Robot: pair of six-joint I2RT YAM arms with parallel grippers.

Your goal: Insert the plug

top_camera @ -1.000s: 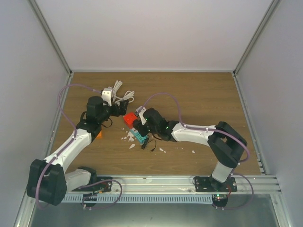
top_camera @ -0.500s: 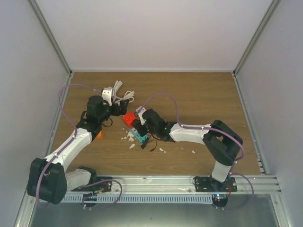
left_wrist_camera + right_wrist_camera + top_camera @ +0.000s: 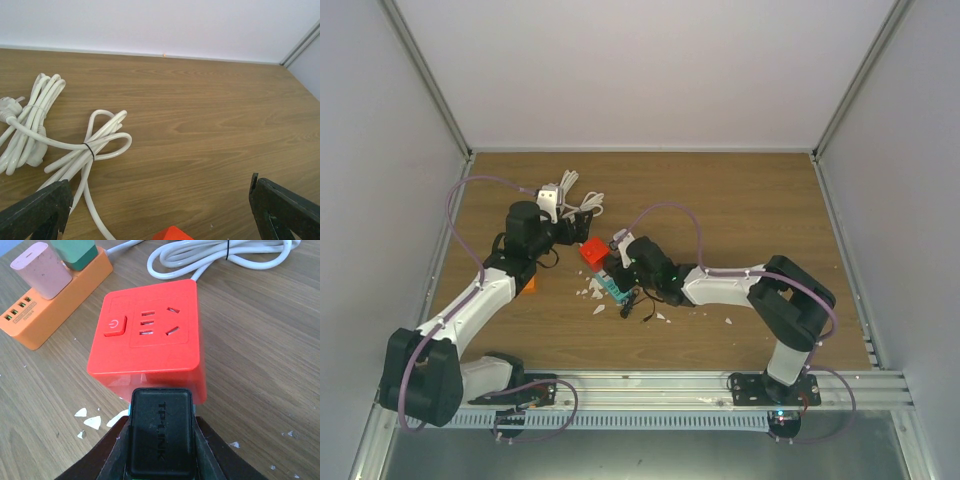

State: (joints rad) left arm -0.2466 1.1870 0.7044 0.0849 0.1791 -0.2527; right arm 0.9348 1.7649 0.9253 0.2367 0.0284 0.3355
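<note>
A red cube socket [image 3: 592,251] sits on the wooden table, its slotted face and power button facing up in the right wrist view [image 3: 150,340]. My right gripper [image 3: 160,460] is shut on a black TP-Link plug adapter [image 3: 160,432], held right against the cube's near side; its prongs are hidden. In the top view the right gripper [image 3: 620,268] is just right of the cube. My left gripper [image 3: 157,200] is open and empty, with a corner of the cube [image 3: 172,233] low between its fingers. In the top view the left gripper [image 3: 574,230] is just behind the cube.
An orange power strip [image 3: 50,305] with a pink and a green charger lies left of the cube. Coiled white cables [image 3: 60,135] lie behind it. White chips [image 3: 87,420] are scattered on the table. A teal block [image 3: 610,288] lies under my right gripper.
My right arm has shifted slightly, its elbow moving left, with the black plug still held at the cube. The left arm has barely moved.
</note>
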